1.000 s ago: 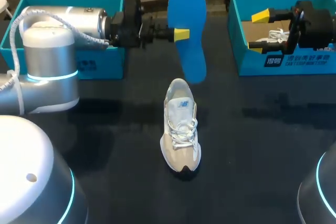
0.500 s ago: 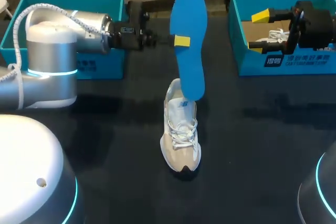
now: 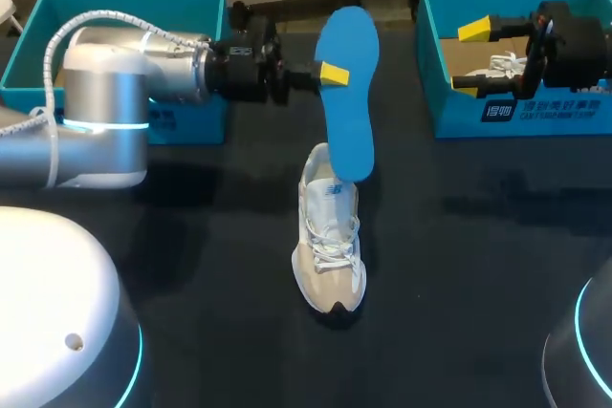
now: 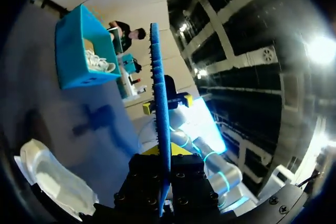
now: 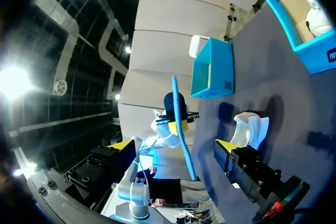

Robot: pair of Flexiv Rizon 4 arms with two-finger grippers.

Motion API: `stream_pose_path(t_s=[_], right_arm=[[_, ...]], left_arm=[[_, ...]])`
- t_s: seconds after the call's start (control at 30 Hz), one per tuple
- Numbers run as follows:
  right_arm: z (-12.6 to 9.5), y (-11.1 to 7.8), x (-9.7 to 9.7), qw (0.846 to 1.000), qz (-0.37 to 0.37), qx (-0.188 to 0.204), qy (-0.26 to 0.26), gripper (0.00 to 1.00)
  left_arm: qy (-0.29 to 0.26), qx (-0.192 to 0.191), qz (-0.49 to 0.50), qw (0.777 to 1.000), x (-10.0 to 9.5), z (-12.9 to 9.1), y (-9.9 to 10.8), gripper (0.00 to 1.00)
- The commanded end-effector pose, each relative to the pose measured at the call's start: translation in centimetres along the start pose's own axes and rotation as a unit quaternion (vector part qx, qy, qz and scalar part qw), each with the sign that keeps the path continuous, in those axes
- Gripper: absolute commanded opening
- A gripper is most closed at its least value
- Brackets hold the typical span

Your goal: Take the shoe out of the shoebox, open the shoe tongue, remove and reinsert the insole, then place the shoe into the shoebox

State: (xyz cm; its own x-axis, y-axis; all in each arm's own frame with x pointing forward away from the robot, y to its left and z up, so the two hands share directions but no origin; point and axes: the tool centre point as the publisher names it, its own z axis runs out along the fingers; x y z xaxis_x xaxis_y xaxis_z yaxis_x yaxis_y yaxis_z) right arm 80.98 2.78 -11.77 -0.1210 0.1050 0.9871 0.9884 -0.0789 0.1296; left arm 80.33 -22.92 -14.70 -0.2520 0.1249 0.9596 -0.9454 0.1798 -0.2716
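My left gripper (image 3: 328, 74) is shut on a blue insole (image 3: 347, 93) and holds it nearly upright above the table. The insole's lower end hangs over the heel opening of the white and beige shoe (image 3: 329, 244), which lies mid-table with its toe toward me. In the left wrist view the insole (image 4: 159, 103) shows edge-on between the fingers, and the shoe (image 4: 50, 174) lies below and to one side. My right gripper (image 3: 470, 57) is open above the right shoebox (image 3: 535, 112), holding nothing. In the right wrist view both the insole (image 5: 182, 129) and the shoe (image 5: 251, 127) are visible ahead.
The right shoebox holds another white shoe (image 3: 502, 66). A second teal shoebox (image 3: 182, 121) stands at the back left, partly behind my left arm. The dark table surface (image 3: 459, 265) stretches around the shoe.
The left arm has turned and lowered the insole, bringing its lower end from above the shoe down over the heel opening. The right arm and the shoe have not moved.
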Motion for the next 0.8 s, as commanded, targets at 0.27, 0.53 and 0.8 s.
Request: stream_pose_path(t_s=[0.27,0.53,0.8], right_arm=[[0.1,0.0,0.0,1.000,0.000,0.000,-0.001,1.00],[0.2,-0.2,0.5,1.000,-0.006,-0.004,-0.021,1.00],[0.5,-0.5,1.9,0.997,-0.008,-0.008,-0.074,1.00]], left_arm=[[0.037,0.004,-0.164,0.986,-1.6,-0.2,-0.6,0.00],[0.032,-0.002,-0.145,0.989,-1.7,0.0,-0.9,0.00],[0.033,-0.004,-0.128,0.991,-1.8,-0.1,-1.2,0.00]])
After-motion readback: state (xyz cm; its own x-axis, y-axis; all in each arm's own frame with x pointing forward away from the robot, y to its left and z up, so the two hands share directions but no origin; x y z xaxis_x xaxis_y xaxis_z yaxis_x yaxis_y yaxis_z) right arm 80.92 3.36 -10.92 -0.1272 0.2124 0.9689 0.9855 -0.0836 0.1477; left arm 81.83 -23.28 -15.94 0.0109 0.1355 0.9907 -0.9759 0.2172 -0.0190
